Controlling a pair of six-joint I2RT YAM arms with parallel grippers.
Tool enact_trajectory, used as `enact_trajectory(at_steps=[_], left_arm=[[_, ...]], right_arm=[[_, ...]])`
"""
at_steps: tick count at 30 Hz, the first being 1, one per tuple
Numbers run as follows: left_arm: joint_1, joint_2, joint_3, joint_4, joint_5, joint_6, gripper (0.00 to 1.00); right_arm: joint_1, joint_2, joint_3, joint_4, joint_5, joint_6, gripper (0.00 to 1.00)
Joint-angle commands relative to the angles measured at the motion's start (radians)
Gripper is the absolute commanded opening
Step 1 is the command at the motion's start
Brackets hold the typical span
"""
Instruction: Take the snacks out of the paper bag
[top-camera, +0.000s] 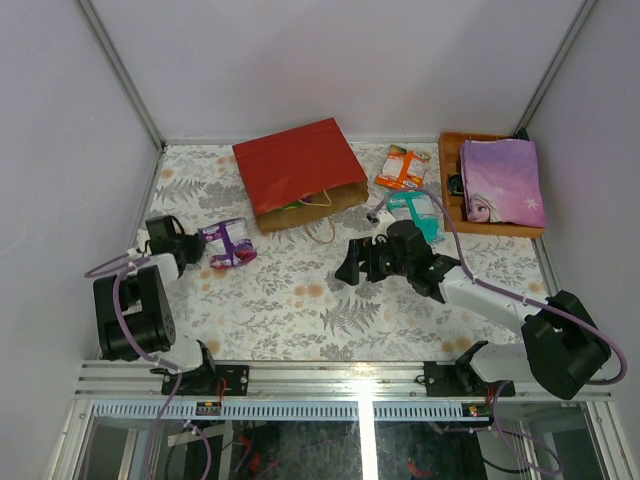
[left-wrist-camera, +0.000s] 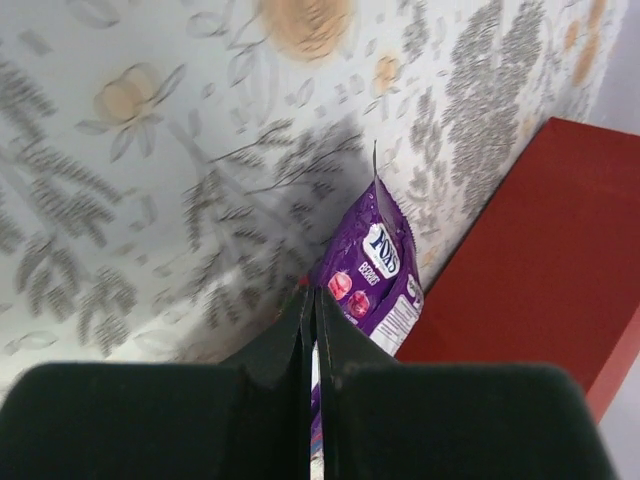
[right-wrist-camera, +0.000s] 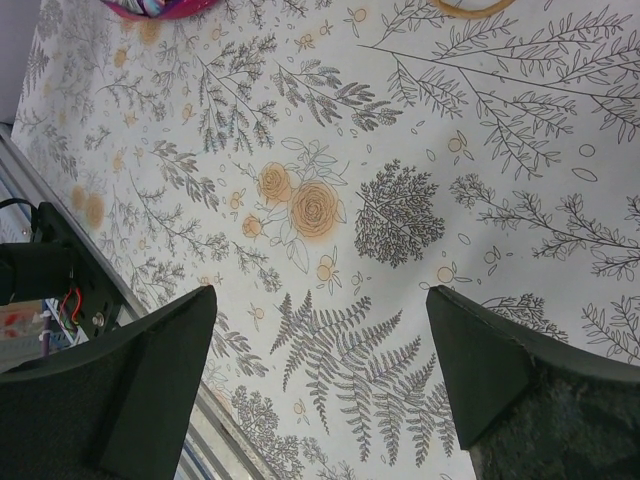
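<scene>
Now, left jaws pressed together on the crimped edge of a glossy purple snack packet (left-wrist-camera: 375, 272); smooth red paper carrier bag (top-camera: 298, 172) lying flat just beyond and to their right; right jaws spread wide over the floral-printed bench (right-wrist-camera: 400, 150).

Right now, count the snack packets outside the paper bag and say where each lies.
3. One purple packet, pinched in the left gripper at left; orange packet, right of the paper bag; teal packet, just nearer than the orange one. More may hide inside the bag.
</scene>
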Motion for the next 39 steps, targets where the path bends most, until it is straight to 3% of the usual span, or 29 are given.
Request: enact_trajectory(at_steps=[1, 14, 22, 27, 39], left_arm=[[0.008, 0.068, 0.101, 0.075, 0.005, 0.017, 0.00], [0.036, 0.147, 0.194, 0.144, -0.071, -0.063, 0.00], [0.038, 0.437, 0.646, -0.122, 0.024, 0.236, 0.00], [0.038, 0.600, 0.824, -0.193, 0.079, 0.344, 0.00], [0.036, 0.779, 1.208, -0.405, -0.086, 0.491, 0.00]], right_arm=[[-0.005, 0.004, 0.060, 0.025, -0.024, 0.001, 0.93], [-0.005, 0.018, 0.075, 0.002, -0.033, -0.008, 0.93], [-0.005, 0.057, 0.110, -0.004, -0.052, -0.016, 0.93], [-0.005, 0.086, 0.141, -0.013, -0.067, -0.018, 0.93], [-0.005, 0.141, 0.183, -0.029, -0.088, -0.017, 0.93]])
